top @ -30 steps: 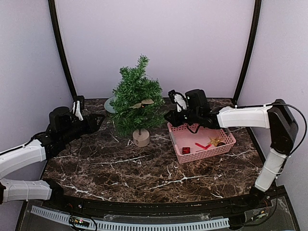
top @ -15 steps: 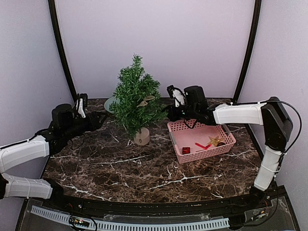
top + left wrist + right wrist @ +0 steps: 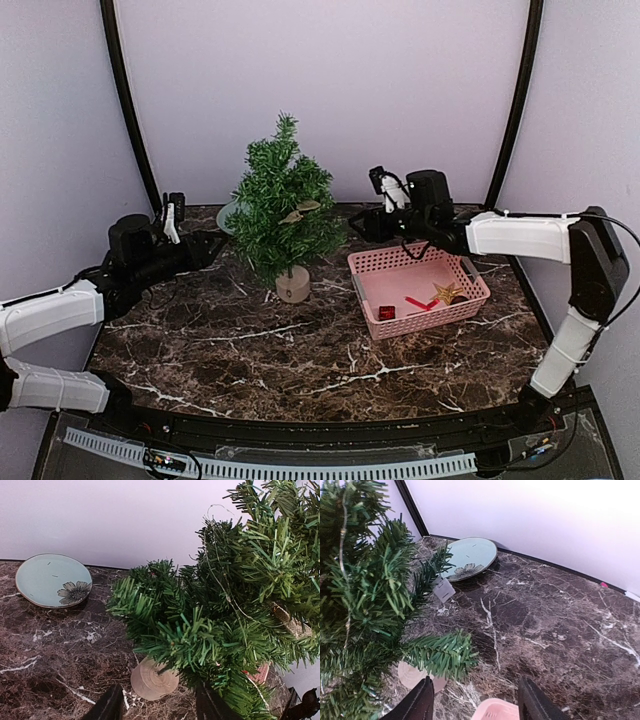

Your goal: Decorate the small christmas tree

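Left end effector [image 3: 159,689] spread, empty | right end effector [image 3: 475,681] spread | bristly christmas tree [image 3: 283,205], cylindrical base [image 3: 293,286]

Pink basket [image 3: 432,322] (gold star [image 3: 448,294], red stick [image 3: 420,303], red cube [image 3: 387,313] inside) is shown on marble table [image 3: 300,360]; floral plate [image 3: 42,577] far to its left.

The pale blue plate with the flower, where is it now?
In the left wrist view the plate lies on the table near the back wall, behind and left of the small christmas tree; from above, branches hide most of it.
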You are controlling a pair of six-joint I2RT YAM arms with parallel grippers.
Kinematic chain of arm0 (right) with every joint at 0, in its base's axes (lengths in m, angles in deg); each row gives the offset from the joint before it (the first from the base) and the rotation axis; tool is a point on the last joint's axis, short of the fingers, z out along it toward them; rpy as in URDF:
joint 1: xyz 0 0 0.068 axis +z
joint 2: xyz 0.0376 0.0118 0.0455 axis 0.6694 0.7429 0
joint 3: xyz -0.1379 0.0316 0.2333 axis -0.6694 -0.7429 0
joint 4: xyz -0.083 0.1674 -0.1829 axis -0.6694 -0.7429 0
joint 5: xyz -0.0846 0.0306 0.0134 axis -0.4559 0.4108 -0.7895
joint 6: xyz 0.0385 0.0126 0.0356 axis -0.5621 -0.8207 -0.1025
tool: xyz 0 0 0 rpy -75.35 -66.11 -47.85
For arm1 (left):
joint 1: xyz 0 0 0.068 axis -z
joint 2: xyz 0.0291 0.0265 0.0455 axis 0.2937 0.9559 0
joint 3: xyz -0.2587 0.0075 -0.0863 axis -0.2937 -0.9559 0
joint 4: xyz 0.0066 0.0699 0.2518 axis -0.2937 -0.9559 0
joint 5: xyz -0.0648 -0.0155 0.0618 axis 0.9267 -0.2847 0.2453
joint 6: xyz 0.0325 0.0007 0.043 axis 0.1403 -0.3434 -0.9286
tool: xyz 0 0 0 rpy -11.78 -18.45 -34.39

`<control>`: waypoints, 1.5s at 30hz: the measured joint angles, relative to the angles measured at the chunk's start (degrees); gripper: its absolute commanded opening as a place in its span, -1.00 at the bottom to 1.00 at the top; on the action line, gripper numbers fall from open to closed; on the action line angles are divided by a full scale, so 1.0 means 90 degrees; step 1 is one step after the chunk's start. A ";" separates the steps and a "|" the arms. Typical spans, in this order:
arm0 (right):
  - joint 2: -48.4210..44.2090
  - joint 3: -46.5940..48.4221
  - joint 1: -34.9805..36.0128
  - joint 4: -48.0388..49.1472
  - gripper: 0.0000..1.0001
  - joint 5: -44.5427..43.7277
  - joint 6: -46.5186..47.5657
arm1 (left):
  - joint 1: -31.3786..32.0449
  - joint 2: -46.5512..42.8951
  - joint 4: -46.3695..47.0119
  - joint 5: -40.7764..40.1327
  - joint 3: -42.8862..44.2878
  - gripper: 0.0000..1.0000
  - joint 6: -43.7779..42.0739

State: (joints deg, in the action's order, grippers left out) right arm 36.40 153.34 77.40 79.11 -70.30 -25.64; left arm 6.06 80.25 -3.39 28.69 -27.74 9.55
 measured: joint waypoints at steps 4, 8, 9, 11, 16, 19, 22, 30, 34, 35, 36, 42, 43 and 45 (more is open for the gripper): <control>-0.0748 -0.0408 -0.0160 -0.0338 0.26 -0.0053 0.0017 | -0.0056 -0.0012 -0.0066 -0.0070 0.0000 0.06 0.0056; -0.1472 -0.0719 -0.0444 -0.1020 0.24 -0.0102 0.0022 | -0.0114 -0.0107 -0.0211 -0.0129 0.0000 0.06 0.0066; -0.1574 -0.0721 -0.0512 -0.1275 0.25 -0.0124 0.0046 | -0.0126 -0.0136 -0.0221 -0.0141 0.0000 0.06 0.0066; -0.1661 -0.0702 -0.0619 -0.1853 0.25 -0.0180 0.0119 | -0.0134 -0.0168 -0.0248 -0.0165 0.0000 0.07 0.0066; -0.1387 -0.0466 -0.0639 -0.3492 0.22 -0.0143 0.0391 | -0.0143 -0.0148 -0.0294 -0.0168 0.0002 0.06 0.0068; -0.1105 -0.0357 -0.0639 -0.4165 0.20 0.0046 0.0491 | -0.0153 -0.0058 -0.0289 -0.0148 0.0024 0.06 0.0078; -0.0882 -0.0325 -0.0597 -0.4539 0.21 0.0211 0.0576 | -0.0155 -0.0010 -0.0289 -0.0146 0.0024 0.07 0.0085; 0.0075 -0.0036 -0.0107 -0.5034 0.46 0.0542 0.0874 | -0.0155 -0.0005 -0.0282 -0.0146 0.0024 0.06 0.0117; 0.0420 0.0104 0.0073 -0.5173 0.43 0.0595 0.0998 | -0.0155 -0.0007 -0.0282 -0.0148 0.0024 0.06 0.0117; 0.0500 0.0158 0.0097 -0.5214 0.38 0.0590 0.1020 | -0.0155 -0.0007 -0.0282 -0.0148 0.0024 0.07 0.0117; 0.0542 0.0185 0.0102 -0.5226 0.31 0.0580 0.1037 | -0.0155 -0.0007 -0.0282 -0.0148 0.0024 0.06 0.0117; 0.0726 0.0250 0.0102 -0.5231 -0.14 0.0291 0.1083 | -0.0155 -0.0010 -0.0279 -0.0151 0.0024 0.06 0.0117; 0.0729 0.0250 0.0073 -0.5226 -0.15 0.0226 0.1032 | -0.0155 -0.0012 -0.0279 -0.0153 0.0024 0.06 0.0117; 0.0714 0.0250 0.0017 -0.5139 -0.23 0.0163 0.1010 | -0.0155 -0.0022 -0.0279 -0.0155 0.0024 0.07 0.0117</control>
State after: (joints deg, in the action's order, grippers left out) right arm 42.82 155.59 77.55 32.86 -68.84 -16.55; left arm 4.66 80.05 -5.91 27.30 -27.52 10.60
